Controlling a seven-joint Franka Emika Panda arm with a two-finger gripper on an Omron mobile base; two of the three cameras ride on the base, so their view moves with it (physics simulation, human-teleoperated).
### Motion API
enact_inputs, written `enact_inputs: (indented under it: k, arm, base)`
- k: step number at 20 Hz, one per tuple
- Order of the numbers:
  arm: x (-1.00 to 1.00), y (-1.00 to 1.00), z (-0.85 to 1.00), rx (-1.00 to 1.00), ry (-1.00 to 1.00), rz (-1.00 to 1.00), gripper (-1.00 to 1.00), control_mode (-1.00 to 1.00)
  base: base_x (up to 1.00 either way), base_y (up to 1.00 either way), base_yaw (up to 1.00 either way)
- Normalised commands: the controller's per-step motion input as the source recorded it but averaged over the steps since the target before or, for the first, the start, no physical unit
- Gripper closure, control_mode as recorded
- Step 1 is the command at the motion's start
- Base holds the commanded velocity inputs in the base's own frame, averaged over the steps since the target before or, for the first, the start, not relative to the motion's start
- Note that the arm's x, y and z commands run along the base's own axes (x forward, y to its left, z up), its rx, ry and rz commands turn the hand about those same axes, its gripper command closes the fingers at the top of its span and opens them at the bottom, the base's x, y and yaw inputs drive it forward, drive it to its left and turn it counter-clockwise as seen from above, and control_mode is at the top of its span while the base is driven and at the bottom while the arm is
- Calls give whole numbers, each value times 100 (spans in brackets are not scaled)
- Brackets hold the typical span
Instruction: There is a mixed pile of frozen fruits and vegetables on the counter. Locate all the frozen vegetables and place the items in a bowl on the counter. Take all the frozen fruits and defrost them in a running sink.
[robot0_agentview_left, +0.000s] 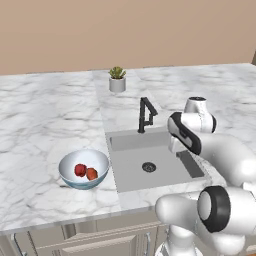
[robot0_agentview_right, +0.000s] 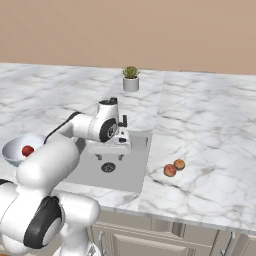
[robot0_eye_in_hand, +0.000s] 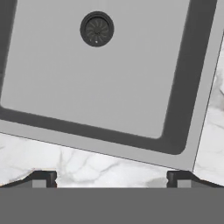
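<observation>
Two red vegetable lumps (robot0_agentview_left: 85, 171) lie together in the pale bowl (robot0_agentview_left: 67, 174) on the marble worktop (robot0_agentview_left: 45, 120), left of the sink (robot0_agentview_left: 131, 172). Two orange-peach fruits (robot0_agentview_right: 174, 167) rest touching on the worktop right of the sink. Pincer (robot0_eye_in_hand: 112, 179) hangs over the sink's near edge, fingers spread wide, holding nothing. Drain (robot0_eye_in_hand: 96, 29) dry; black faucet (robot0_agentview_left: 145, 114) stands behind the basin.

Below the gripper (robot0_eye_in_hand: 111, 178), matt grey sink (robot0_eye_in_hand: 100, 83); beside it, polished veined marble counter (robot0_agentview_left: 40, 120); farther off, glossy pale bowl (robot0_agentview_left: 83, 169), matt black faucet (robot0_agentview_left: 145, 114).
</observation>
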Motion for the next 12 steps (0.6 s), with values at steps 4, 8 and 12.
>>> enact_inputs:
  k: [4, 8, 12]
  arm:
    - [27, -67, 0, 5, 15, -15, -100, -100]
    - [35, -54, 0, 2, 2, -10, -100, -100]
    - [18, -49, -7, -1, -1, -12, -100, -100]
  base:
    - [0, 0, 0]
    - [0, 0, 0]
    - [0, 0, 0]
